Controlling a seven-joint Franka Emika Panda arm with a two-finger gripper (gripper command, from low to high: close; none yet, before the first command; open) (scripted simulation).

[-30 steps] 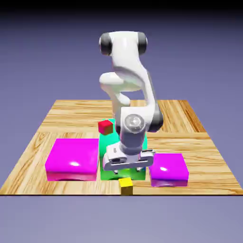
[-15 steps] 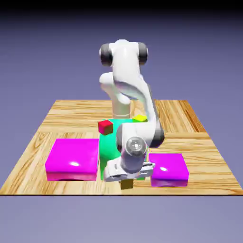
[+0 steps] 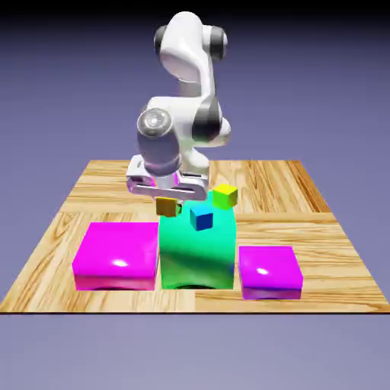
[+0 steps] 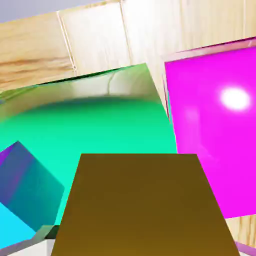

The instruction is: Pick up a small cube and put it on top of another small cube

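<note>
Pickup looks done: your end effector [image 3: 167,199] is clamped on the small yellow cube [image 3: 166,206], held above the green block [image 3: 195,247] near the blue cube [image 3: 202,218], with stacking left

A plain blue-violet backdrop [image 3: 320,84] fills the space behind and around the scene, darkening to near black along the top edge of the exterior view and paler toward the bottom. The only furniture is a wooden tabletop [image 3: 305,190] of light planks with visible grain and seams between the boards. Its near edge shows as a thin dark line. In the hand view, pale planks [image 4: 100,35] of the same tabletop run across the top, with a sliver of backdrop in the upper left corner.
</note>
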